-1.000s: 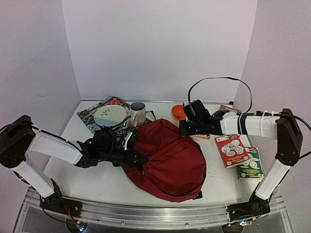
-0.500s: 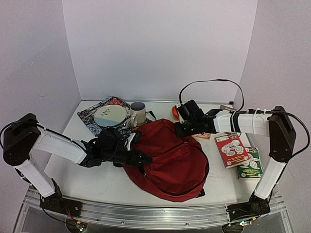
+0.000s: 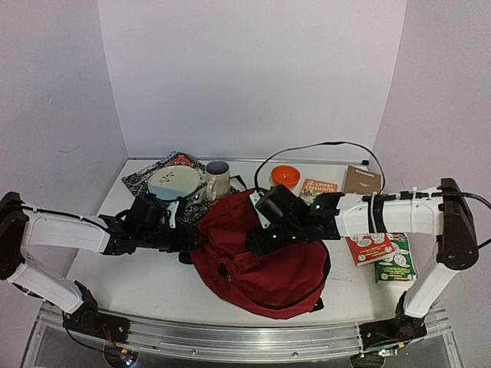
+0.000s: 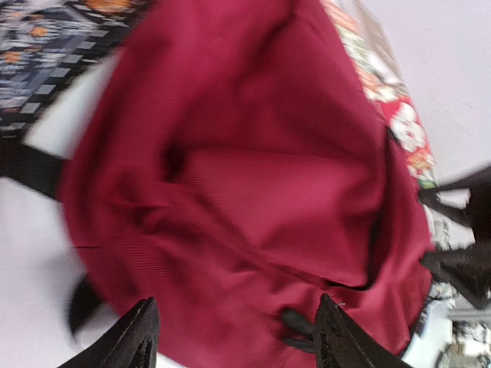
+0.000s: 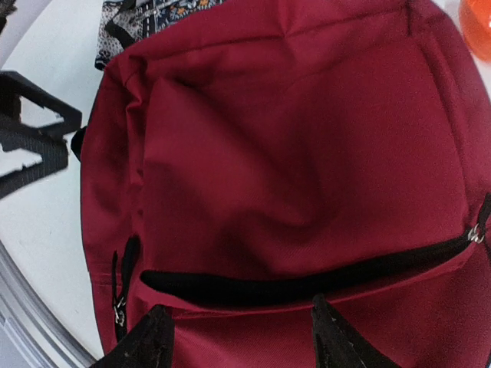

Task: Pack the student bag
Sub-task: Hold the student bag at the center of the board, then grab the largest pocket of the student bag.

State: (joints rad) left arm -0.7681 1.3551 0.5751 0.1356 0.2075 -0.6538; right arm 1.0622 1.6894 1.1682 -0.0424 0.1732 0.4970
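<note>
The student bag (image 3: pixel 265 264), a large dark red backpack, lies flat in the middle of the table. In the right wrist view its front pocket zip (image 5: pixel 307 285) gapes as a black slit. My left gripper (image 3: pixel 190 242) is at the bag's left edge. It stands open (image 4: pixel 238 331) with red fabric and a black zip pull (image 4: pixel 295 326) beyond the fingertips. My right gripper (image 3: pixel 257 239) hovers over the bag's upper middle, open (image 5: pixel 239 336), just short of the pocket slit. Neither gripper holds anything.
Behind the bag stand a mug (image 3: pixel 218 180), a plate (image 3: pixel 173 182) on a patterned cloth (image 3: pixel 142 180), and an orange bowl (image 3: pixel 286 176). Books lie at the back right (image 3: pixel 317 188) (image 3: pixel 361 179) and at the right edge (image 3: pixel 370 247) (image 3: pixel 399 264). Purple walls enclose the table.
Both grippers have gone from shut to open and let go of the bag. The right arm swung left over the bag; the left arm drew back to the left.
</note>
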